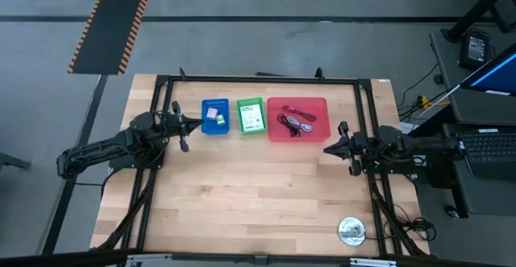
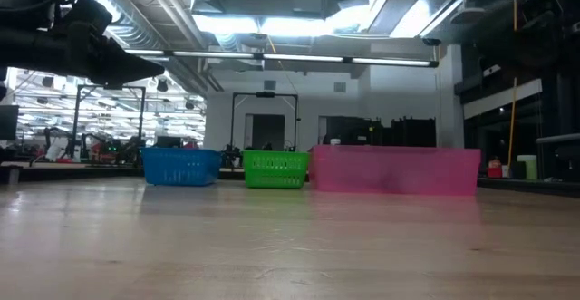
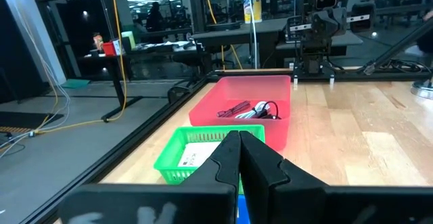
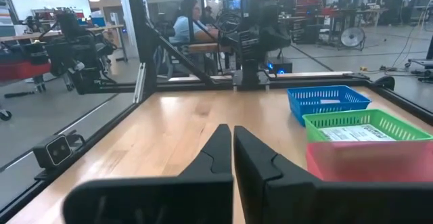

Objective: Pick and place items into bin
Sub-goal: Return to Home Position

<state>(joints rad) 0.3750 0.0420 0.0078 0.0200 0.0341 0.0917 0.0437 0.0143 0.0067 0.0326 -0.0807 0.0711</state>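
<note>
Three bins stand in a row at the table's far side: a blue bin, a green bin and a larger pink bin. A white printed card lies in the green bin. Maroon and pale cable loops lie in the pink bin. A small white-pink piece sits in the blue bin. My left gripper hovers shut just left of the blue bin. My right gripper hovers shut, right of and nearer than the pink bin. Neither holds anything.
A black frame runs around the table's far and side edges. A round silvery object lies near the table's near right corner. Bare wood stretches between the arms and toward the near edge. A person sits beyond the table.
</note>
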